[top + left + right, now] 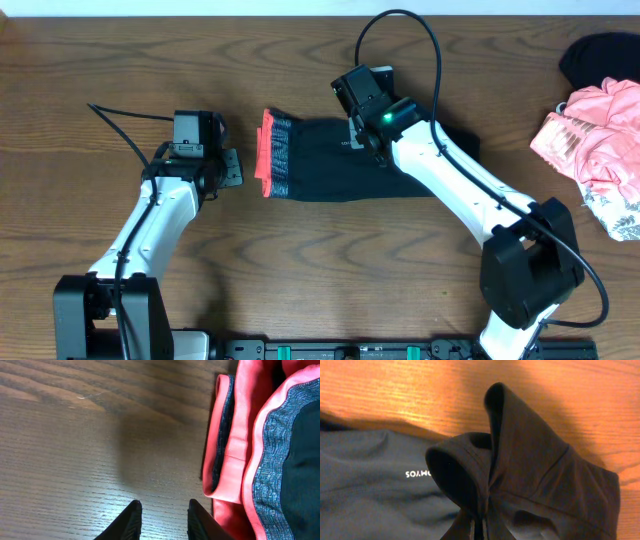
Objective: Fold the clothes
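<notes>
Just right of the left gripper (163,521), jaws narrowly parted and empty over the table (300,285), lies the coral waistband (232,440) of the leggings (320,165). Further right, the right gripper (479,530) clamps a raised black fold. Bundle's short already; I'd say one fold remains.

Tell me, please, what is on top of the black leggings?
The right fingers pinch a raised fold of the leggings. The right arm covers part of them; that part cannot be seen.
</notes>
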Available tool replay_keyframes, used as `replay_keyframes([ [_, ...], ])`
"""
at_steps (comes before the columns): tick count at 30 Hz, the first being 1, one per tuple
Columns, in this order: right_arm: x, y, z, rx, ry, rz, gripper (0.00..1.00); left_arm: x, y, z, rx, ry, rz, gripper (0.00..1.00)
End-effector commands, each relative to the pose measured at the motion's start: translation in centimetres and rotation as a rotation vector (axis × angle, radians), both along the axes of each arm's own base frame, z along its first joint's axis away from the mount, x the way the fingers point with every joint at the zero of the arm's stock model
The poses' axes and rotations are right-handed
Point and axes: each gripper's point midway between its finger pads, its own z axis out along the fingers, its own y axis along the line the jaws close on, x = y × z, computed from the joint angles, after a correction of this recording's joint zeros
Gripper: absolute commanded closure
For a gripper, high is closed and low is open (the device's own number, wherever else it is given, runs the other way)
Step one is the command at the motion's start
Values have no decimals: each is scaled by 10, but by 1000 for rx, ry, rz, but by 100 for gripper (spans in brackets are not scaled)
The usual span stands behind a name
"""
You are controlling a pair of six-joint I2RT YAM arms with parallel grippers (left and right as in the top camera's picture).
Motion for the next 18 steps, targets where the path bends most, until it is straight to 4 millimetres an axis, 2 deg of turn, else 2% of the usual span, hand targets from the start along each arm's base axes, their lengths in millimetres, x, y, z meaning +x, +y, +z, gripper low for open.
replay_keyframes([
  [1, -2, 3, -12, 6, 35, 10, 99, 2, -1, 2, -1, -4, -1, 69],
  [18, -23, 21, -24, 8, 121, 96, 99, 2, -1, 2, -1, -4, -1, 69],
])
